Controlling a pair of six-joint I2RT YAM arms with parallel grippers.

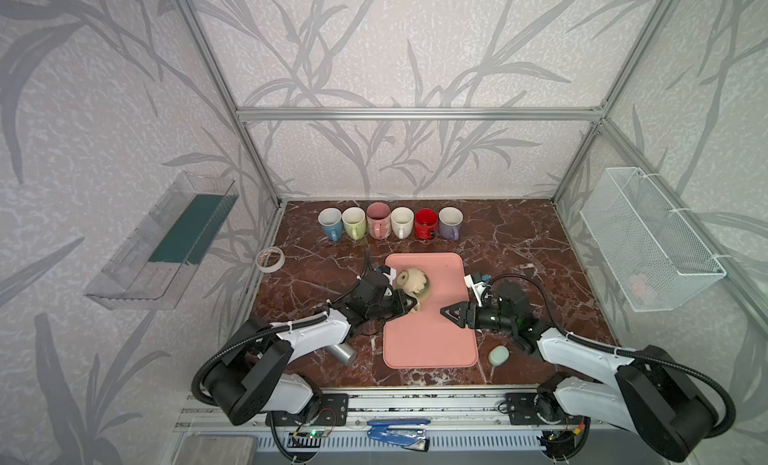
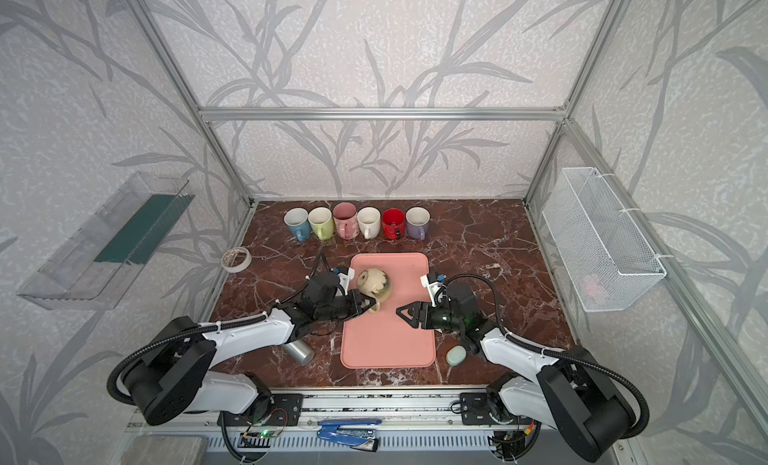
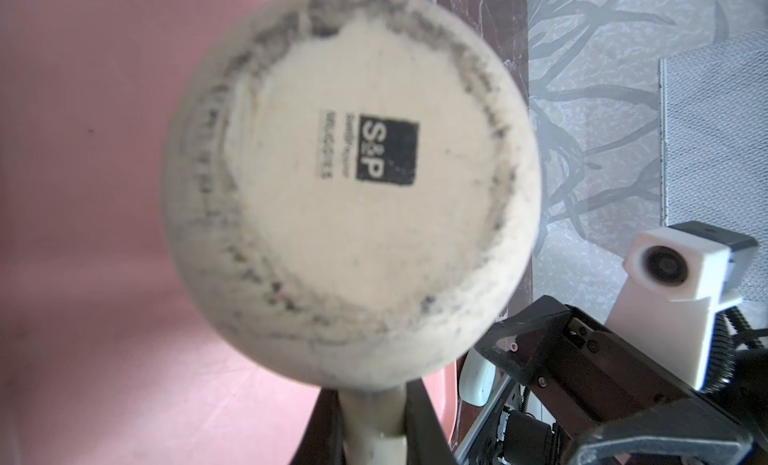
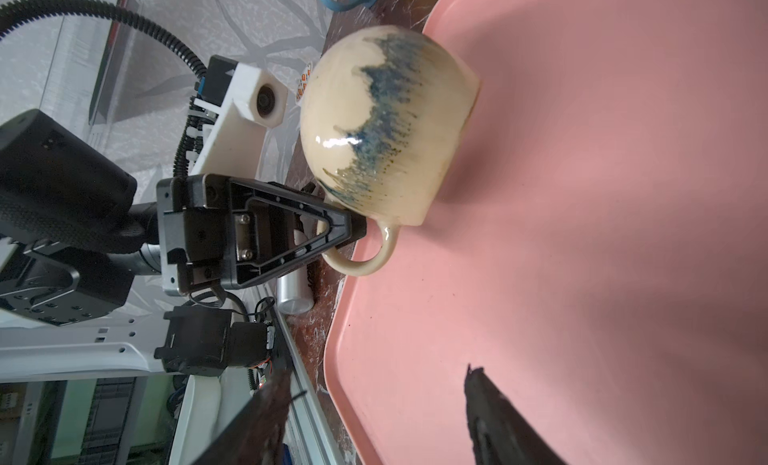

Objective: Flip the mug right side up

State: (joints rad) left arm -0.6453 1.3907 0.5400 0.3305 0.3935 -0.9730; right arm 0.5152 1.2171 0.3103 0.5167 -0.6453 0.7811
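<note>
Left gripper (image 1: 409,307): jaws closed tight on the handle (image 4: 365,255) of the cream mug (image 1: 413,282). The right wrist view shows the fingertips pinching the top of the handle loop, close to where it meets the body. The left arm reaches in low from the front left corner, with its wrist over the left edge of the pink mat (image 1: 428,338).

Mug: over the mat's back left part, tilted. Its stamped base (image 3: 353,192) faces up and to the left, and its mouth points down toward the mat. Whether the rim touches the mat cannot be told.

Right gripper (image 1: 444,311): jaws apart, nothing between them, touching nothing. The right wrist view shows both fingers (image 4: 486,404) spread wide above bare mat. It sits at the mat's right edge and points across at the mug, well apart from it. The right arm comes in low from the front right corner, with the forearm near level.
</note>
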